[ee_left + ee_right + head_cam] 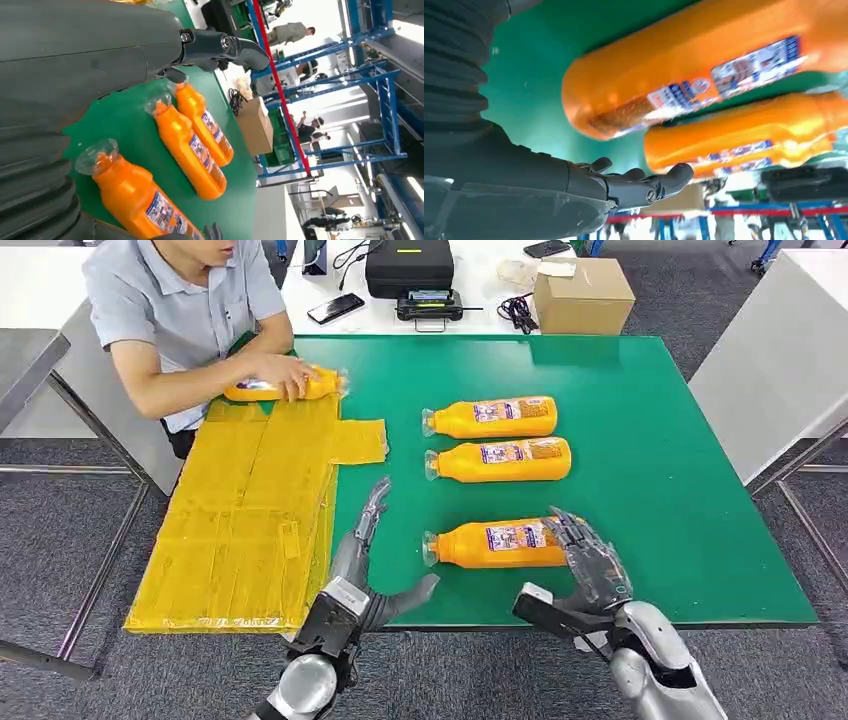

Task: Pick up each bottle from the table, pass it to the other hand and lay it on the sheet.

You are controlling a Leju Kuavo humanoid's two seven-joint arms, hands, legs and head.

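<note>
Where both hands hover empty and spread: three orange-filled bottles flat on green table.

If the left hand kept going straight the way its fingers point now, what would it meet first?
The left hand is open, fingers pointing away from the robot over bare green table. First in line looks like the yellow sheet's side flap, though the hand's height is unclear.

We see our right hand with fingers spread, holding nothing, beside the nearest bottle. Second bottle lies just beyond on the green table.
</note>
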